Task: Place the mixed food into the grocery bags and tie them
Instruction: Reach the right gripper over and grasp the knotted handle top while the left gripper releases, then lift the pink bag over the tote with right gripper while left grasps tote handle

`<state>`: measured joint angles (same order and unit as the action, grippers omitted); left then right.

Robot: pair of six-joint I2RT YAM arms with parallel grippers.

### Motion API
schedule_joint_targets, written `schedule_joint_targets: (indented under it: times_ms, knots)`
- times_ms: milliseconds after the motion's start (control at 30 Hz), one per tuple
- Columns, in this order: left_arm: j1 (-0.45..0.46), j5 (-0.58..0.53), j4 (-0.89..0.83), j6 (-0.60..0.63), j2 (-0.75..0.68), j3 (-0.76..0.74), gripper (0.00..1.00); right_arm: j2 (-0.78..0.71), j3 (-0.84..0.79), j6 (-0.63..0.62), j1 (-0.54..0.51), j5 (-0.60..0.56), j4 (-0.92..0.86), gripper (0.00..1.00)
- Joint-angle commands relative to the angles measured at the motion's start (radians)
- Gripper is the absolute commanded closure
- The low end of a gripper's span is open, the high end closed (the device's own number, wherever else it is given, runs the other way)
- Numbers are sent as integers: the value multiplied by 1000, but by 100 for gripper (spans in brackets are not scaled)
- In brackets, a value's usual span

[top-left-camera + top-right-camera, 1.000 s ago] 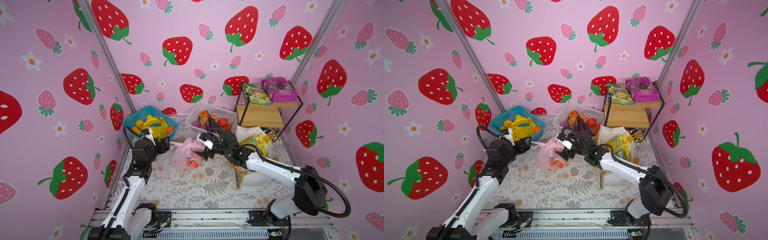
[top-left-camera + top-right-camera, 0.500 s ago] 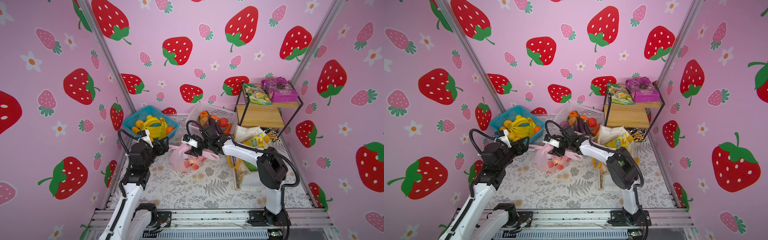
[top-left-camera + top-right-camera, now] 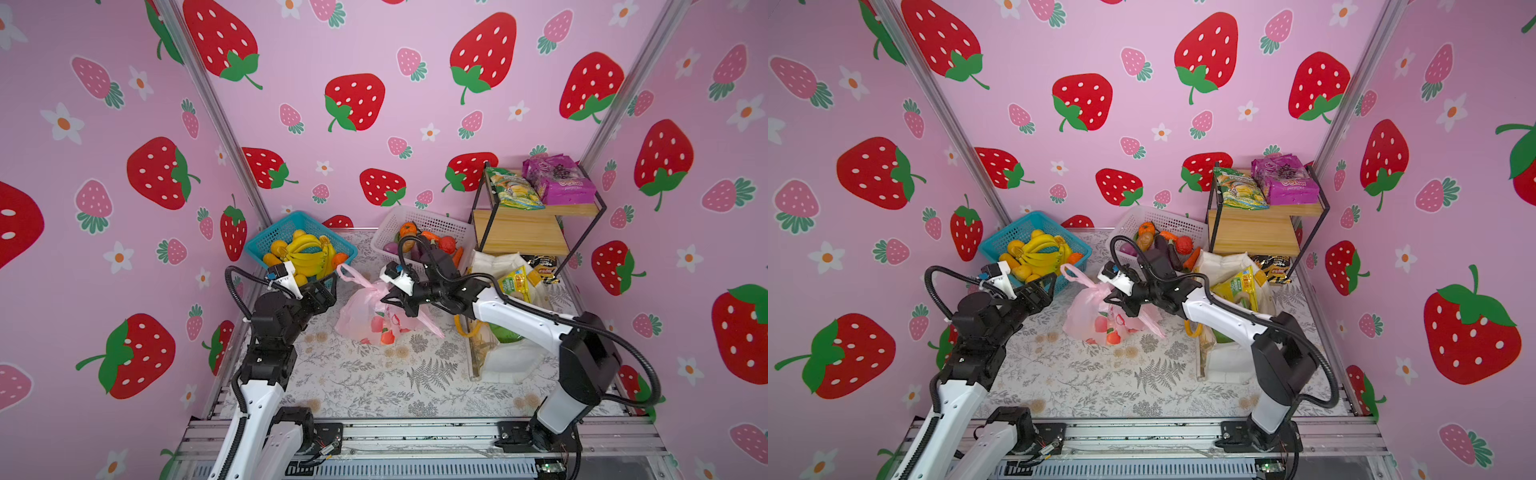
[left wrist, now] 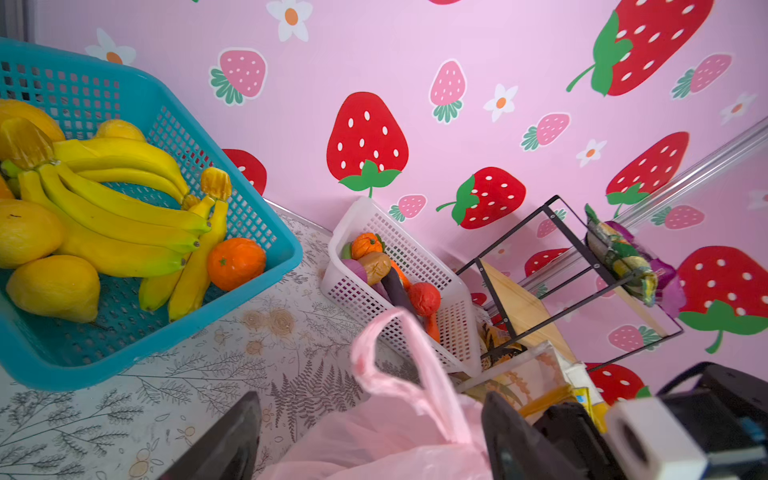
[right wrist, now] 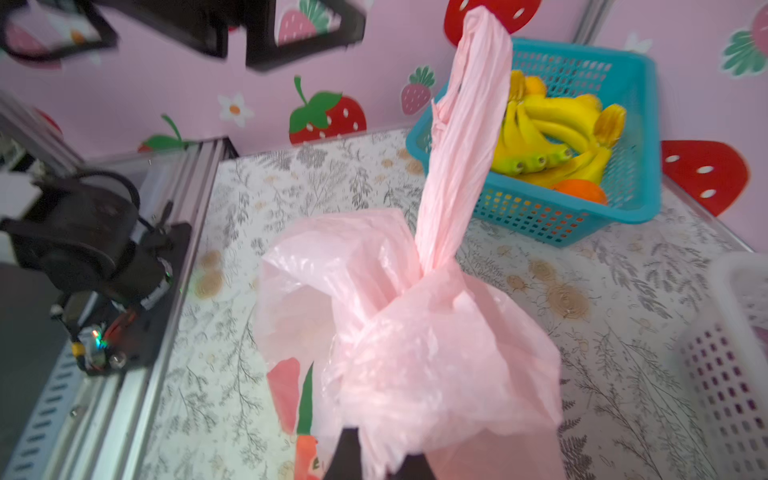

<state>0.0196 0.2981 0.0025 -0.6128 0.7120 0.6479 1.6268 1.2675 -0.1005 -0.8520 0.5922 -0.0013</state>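
Standing on the floral table (image 3: 374, 382), pink bag (image 3: 357, 316) is pinched at top by right gripper (image 3: 384, 297); left gripper (image 3: 322, 287) gapes; blue basket (image 3: 282, 228) holds bananas (image 3: 309, 253).

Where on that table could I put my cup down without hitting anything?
The widest bare patch is the front of the flowery tabletop, between the pink bag and the front rail, beside the white tote. The back is crowded: blue basket, white basket and rack stand side by side.
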Motion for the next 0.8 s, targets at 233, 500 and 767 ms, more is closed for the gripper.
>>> schedule_joint_targets:
  times_ms: [233, 500, 767]
  knots:
    - [49, 65, -5, -166, -93, 65, 18, -433, -72, 355, 34, -351, 115, 100]
    - [422, -123, -5, -115, 57, 128, 19, -677, -63, 331, 35, -831, -105, 100]
    - [800, -215, 36, -82, 380, 270, 26, -839, -73, 271, 35, -1216, -307, 100]
